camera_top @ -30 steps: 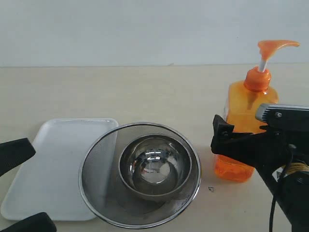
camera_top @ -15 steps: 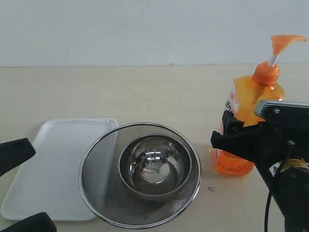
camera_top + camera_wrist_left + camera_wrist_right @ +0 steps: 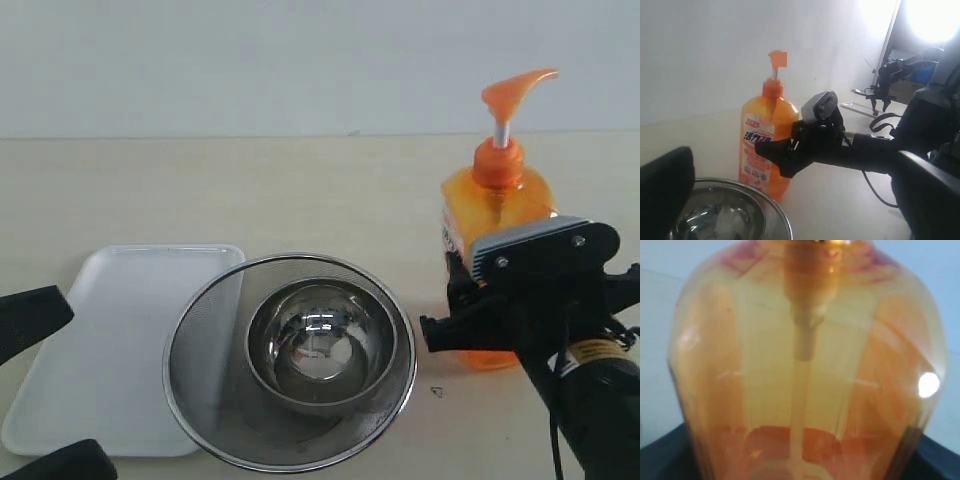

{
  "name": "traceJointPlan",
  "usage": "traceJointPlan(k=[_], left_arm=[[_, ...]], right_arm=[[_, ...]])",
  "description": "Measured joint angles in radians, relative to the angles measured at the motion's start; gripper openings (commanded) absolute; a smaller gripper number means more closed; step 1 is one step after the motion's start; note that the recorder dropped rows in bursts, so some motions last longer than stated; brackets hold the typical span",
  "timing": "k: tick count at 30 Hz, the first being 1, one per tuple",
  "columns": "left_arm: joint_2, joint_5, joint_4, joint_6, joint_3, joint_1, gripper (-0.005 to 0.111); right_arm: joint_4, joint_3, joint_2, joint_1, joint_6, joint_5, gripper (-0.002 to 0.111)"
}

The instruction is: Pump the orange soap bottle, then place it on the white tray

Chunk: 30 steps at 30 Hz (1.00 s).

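change: orange soap bottle [image 3: 495, 250] sits further left than a second ago and has twisted; its label edge now faces the strainer and the nozzle has swung from pointing right to up-right; it leaned right half a second ago, now near upright
right gripper [image 3: 445, 300]: clamped on the bottle's lower body, one finger lying across the label side in the left wrist view
left gripper [image 3: 75, 385]: fingers spread wide, holding nothing, same spot by the tray's near-left corner
bottle place: right half of the table, just beside the strainer rim; can't tell if the base is off the table
pump head [image 3: 515, 90]: up, white stem showing, nothing touching it
white tray [image 3: 110, 320]: left half of the table, well apart from the bottle; steel strainer [image 3: 200, 330] holding a bowl [image 3: 320, 345] overlaps its right edge
meaning: grip looks secure since the bottle follows the arm; pump press likely not done yet; only the tray's left part is free for the drop
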Motion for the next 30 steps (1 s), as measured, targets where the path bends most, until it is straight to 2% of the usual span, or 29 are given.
traceJointPlan(k=[5, 12, 16, 30], left_arm=[[0.000, 0.000, 0.000, 0.000, 0.000, 0.000, 0.110], [0.000, 0.000, 0.000, 0.000, 0.000, 0.000, 0.110], [0.000, 0.000, 0.000, 0.000, 0.000, 0.000, 0.110], [0.000, 0.000, 0.000, 0.000, 0.000, 0.000, 0.110]], right_arm=[[0.203, 0.002, -0.111, 0.154, -0.197, 0.066, 0.000], [0.463, 0.002, -0.178, 0.330, -0.413, 0.037, 0.000], [0.494, 0.002, -0.178, 0.366, -0.448, 0.037, 0.000], [0.469, 0.002, -0.178, 0.370, -0.591, 0.063, 0.000]])
